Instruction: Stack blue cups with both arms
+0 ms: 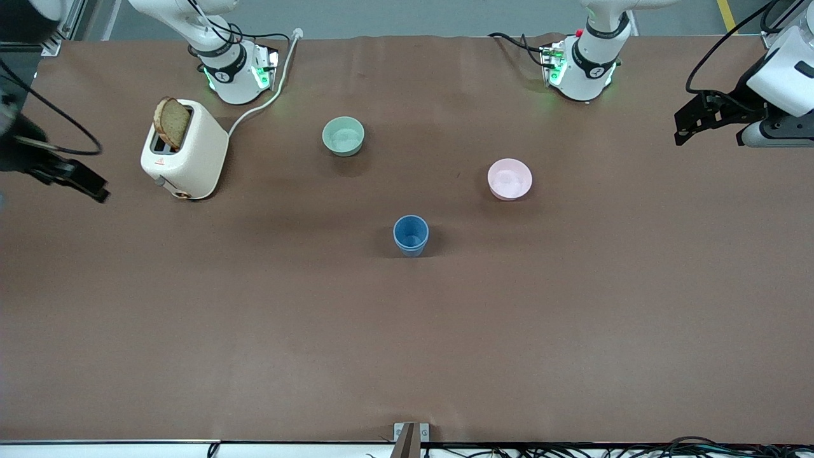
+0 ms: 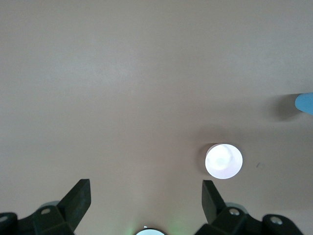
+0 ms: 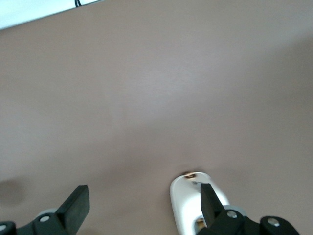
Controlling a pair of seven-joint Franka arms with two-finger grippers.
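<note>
One blue cup shape (image 1: 411,235) stands upright in the middle of the table. A step line runs round its wall, as if one cup sits inside the other, but I cannot tell for sure. No separate second blue cup is in view. An edge of the blue cup also shows in the left wrist view (image 2: 305,103). My left gripper (image 1: 682,130) hangs open and empty over the left arm's end of the table (image 2: 146,196). My right gripper (image 1: 95,187) hangs open and empty over the right arm's end, beside the toaster (image 3: 144,200).
A cream toaster (image 1: 184,149) with a slice of bread (image 1: 172,122) stands toward the right arm's end and also shows in the right wrist view (image 3: 190,200). A pale green bowl (image 1: 343,136) and a pink bowl (image 1: 509,179) lie farther from the front camera than the cup.
</note>
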